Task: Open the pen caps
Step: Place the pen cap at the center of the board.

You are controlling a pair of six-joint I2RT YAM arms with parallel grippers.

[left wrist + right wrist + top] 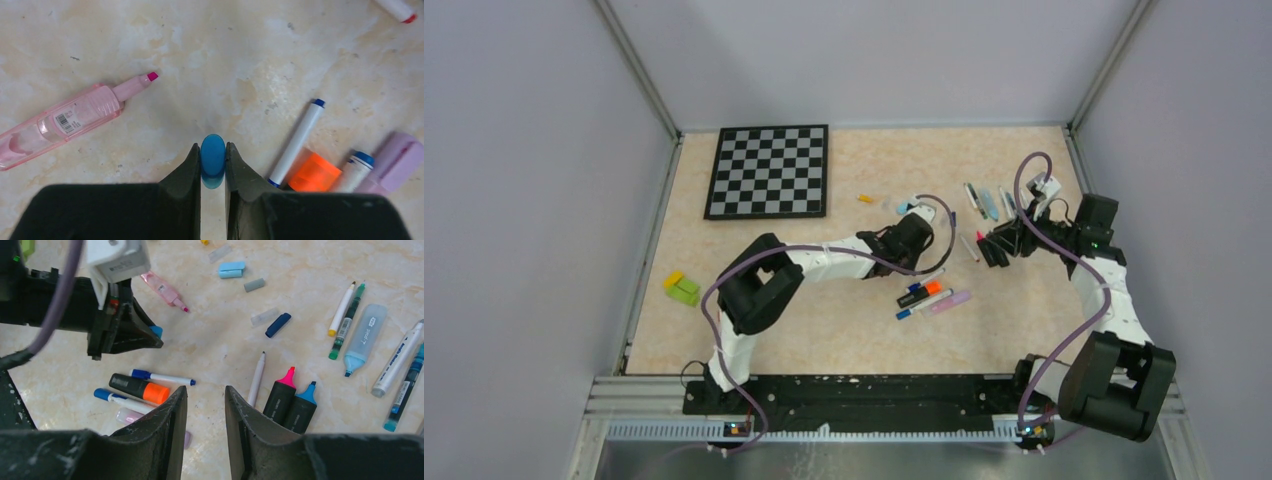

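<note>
My left gripper (213,150) is shut on a blue pen cap (213,154) and holds it just above the table; it also shows in the right wrist view (150,337). An uncapped pink highlighter (65,117) lies to its left. A white pen with a blue cap (297,142), a black marker's orange cap (314,172) and a lilac highlighter (395,160) lie to its right. My right gripper (206,395) is open and empty above bare table. Two uncapped black markers (290,400) lie beside it. Loose light blue (231,269), grey (254,285) and dark blue (278,325) caps lie farther off.
A chessboard (769,170) lies at the back left. A yellow-green block (682,288) sits near the left wall. Several pens and a light blue highlighter (365,337) lie at the right. A small yellow cap (865,198) lies by the chessboard.
</note>
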